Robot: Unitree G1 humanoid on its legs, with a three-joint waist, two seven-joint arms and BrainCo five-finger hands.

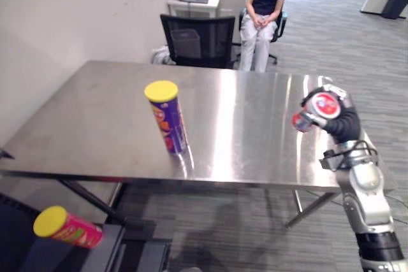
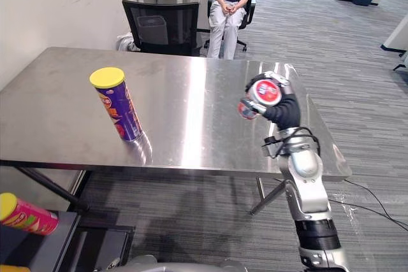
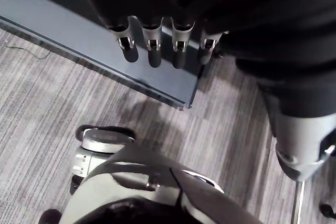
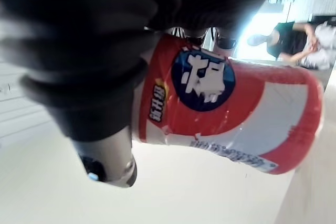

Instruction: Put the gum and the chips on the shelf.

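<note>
So the right hand (image 2: 284, 111) has the gum jar (image 2: 263, 92), fingers wrapped round its red body. It's held up in the air over the right end of the table (image 1: 255, 138). The jar looks tilted rather than upright in the grip. The chips can (image 1: 167, 118), purple with a yellow lid, stands upright on the table, well apart to the left. The shelf (image 1: 111, 246) sits low down by the table's near left corner, and a pink can (image 1: 67, 227) is standing on it. The left hand (image 3: 152, 48) hangs near the shelf edge, fingers loose and holding nothing.

My take: this is the carry leg for the gum. The shelf is low and on the far side from that arm, so I'd keep the squeeze firm the whole way. Bring the jar across on the near side so it passes clear of the chips can and doesn't topple it. I'd level the jar before it goes down, aim for bare shelf beside the pink can, and only let go once the base is resting.
</note>
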